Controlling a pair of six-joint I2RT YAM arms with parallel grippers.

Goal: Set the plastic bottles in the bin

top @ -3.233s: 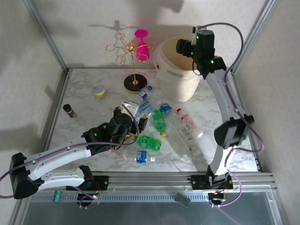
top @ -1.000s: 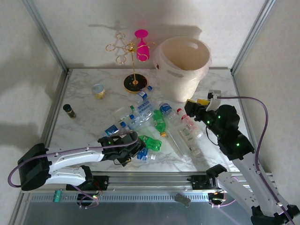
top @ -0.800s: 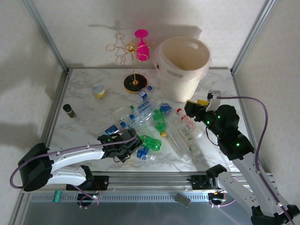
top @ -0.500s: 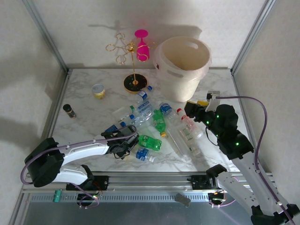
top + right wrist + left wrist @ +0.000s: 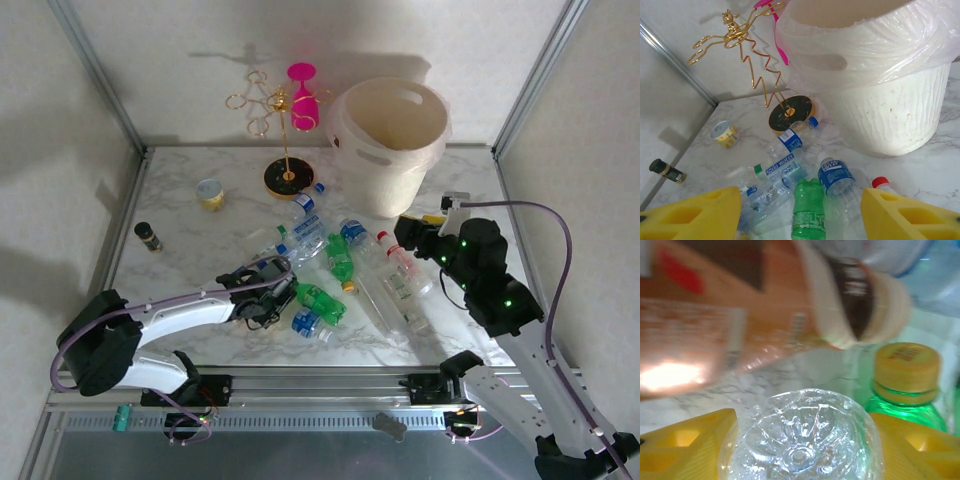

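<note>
Clear bottle [image 5: 800,455] now pinched by the left gripper's [image 5: 800,440] fingers [image 5: 685,450], just narrowed onto it (right gripper [image 5: 800,200] hangs wide, empty); lifting to hand over to the right gripper likely next.

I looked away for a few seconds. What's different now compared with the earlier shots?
The right tool swung from over the bin down to the right side of the table, open and empty. The left tool narrowed around a clear bottle in the pile. The bin, gold rack and yellow tub stayed put.
</note>
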